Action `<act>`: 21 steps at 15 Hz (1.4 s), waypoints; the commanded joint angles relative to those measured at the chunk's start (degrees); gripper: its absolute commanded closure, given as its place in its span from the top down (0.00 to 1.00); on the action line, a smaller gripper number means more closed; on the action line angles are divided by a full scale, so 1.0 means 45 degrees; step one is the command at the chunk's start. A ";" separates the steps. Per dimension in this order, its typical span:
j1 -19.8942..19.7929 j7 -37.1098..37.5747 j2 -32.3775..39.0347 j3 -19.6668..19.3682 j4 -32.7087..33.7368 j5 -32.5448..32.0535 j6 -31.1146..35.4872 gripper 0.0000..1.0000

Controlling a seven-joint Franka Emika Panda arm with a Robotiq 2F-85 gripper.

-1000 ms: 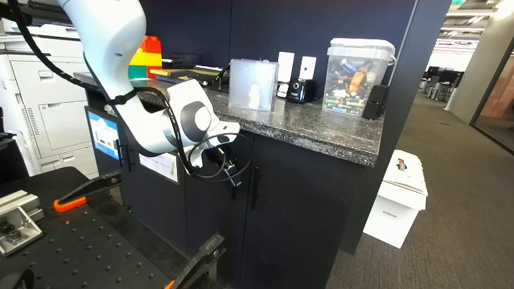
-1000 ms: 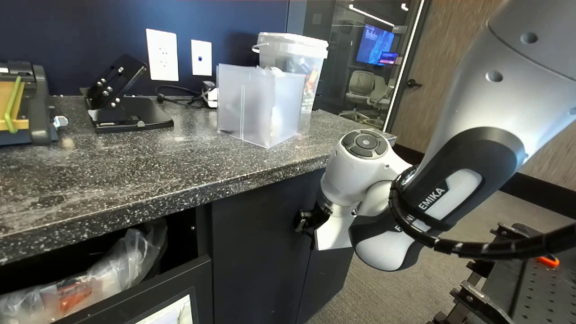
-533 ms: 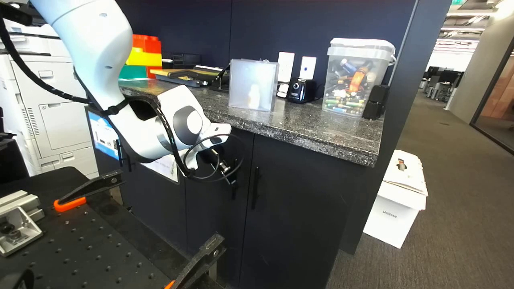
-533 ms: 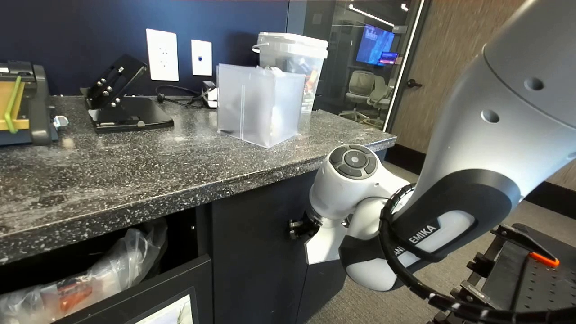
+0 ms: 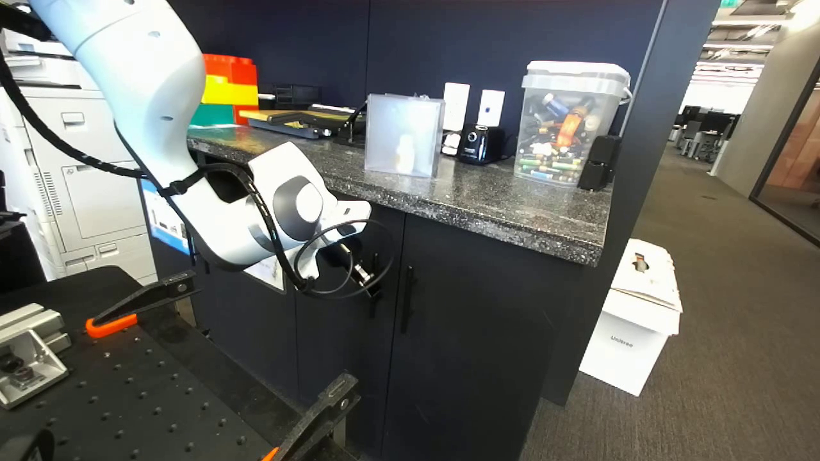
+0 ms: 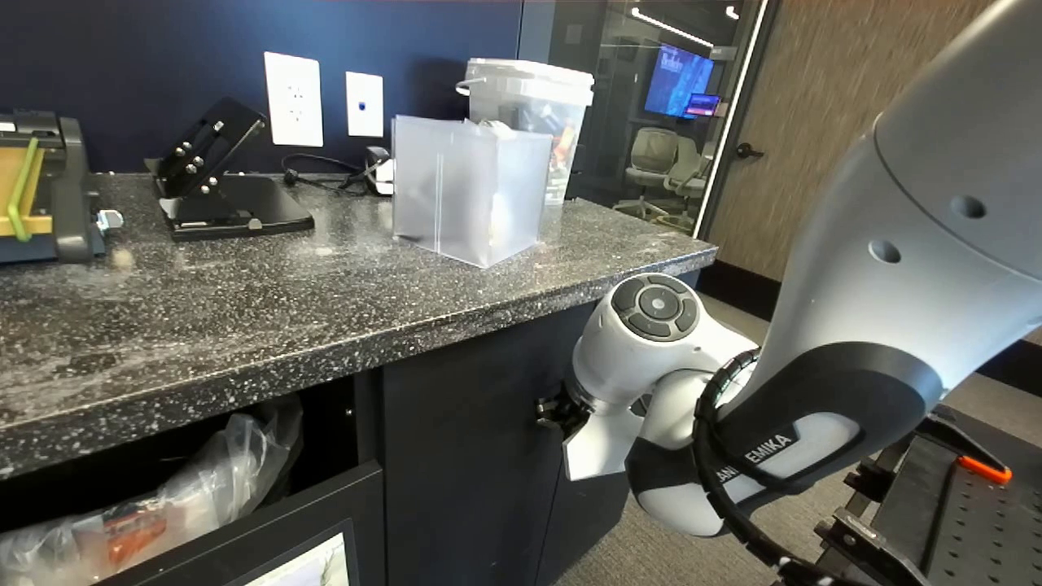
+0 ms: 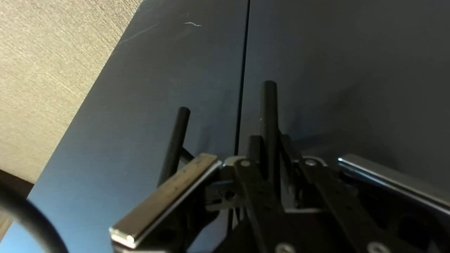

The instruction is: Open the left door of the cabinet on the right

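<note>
The cabinet (image 5: 474,358) is a matte black double-door unit under a speckled stone top. Its left door (image 5: 339,358), also visible in an exterior view as a dark panel (image 6: 464,480), lies flat, with only a thin seam between it and the right door. In the wrist view, the left door's vertical bar handle (image 7: 270,105) rises between my finger pads (image 7: 255,146), which stand close on both sides of it. My gripper (image 7: 270,147) is shut on that handle. In both exterior views the wrist and cable partly hide the grip.
The right door's handle (image 7: 174,147) stands close beside my gripper. Above, the stone counter edge (image 5: 506,234) juts out; a clear box (image 5: 403,134) and a bucket (image 5: 570,121) sit on it. A black perforated table (image 5: 141,410) with clamps (image 5: 327,410) is opposite the doors.
In the exterior views the arm has come down, and the hand has shifted slightly lower. The jaws have closed around the left door's handle. The door has not visibly moved.
</note>
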 commanded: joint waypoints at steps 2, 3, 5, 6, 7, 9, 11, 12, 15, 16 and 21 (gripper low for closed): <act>0.0712 -0.0867 -0.2405 0.0487 -0.2058 -0.0039 -0.2366 0.04; 0.0981 -0.0687 -0.2912 0.0448 -0.2680 -0.0137 -0.2766 0.04; 0.1193 -0.0354 -0.3661 0.0651 -0.3549 -0.0305 -0.3274 0.04; 0.1318 -0.0076 -0.3950 0.0769 -0.3988 -0.0335 -0.3206 0.04; 0.1331 0.0044 -0.4228 0.1021 -0.4310 -0.0401 -0.2988 0.04; 0.1152 0.0088 -0.4644 0.1532 -0.4645 -0.0506 -0.2292 0.04; 0.0951 -0.0095 -0.5057 0.1931 -0.5089 -0.0541 -0.1393 0.04; 0.0779 -0.0236 -0.5287 0.2130 -0.5278 -0.0551 -0.1205 0.04; 0.0001 -0.0705 -0.5996 0.2893 -0.5705 -0.0571 -0.1148 0.04; -0.0354 -0.0894 -0.6228 0.3221 -0.5815 -0.0571 -0.1177 0.04; -0.2403 -0.2301 -0.7148 0.4881 -0.5954 -0.0581 -0.1826 0.04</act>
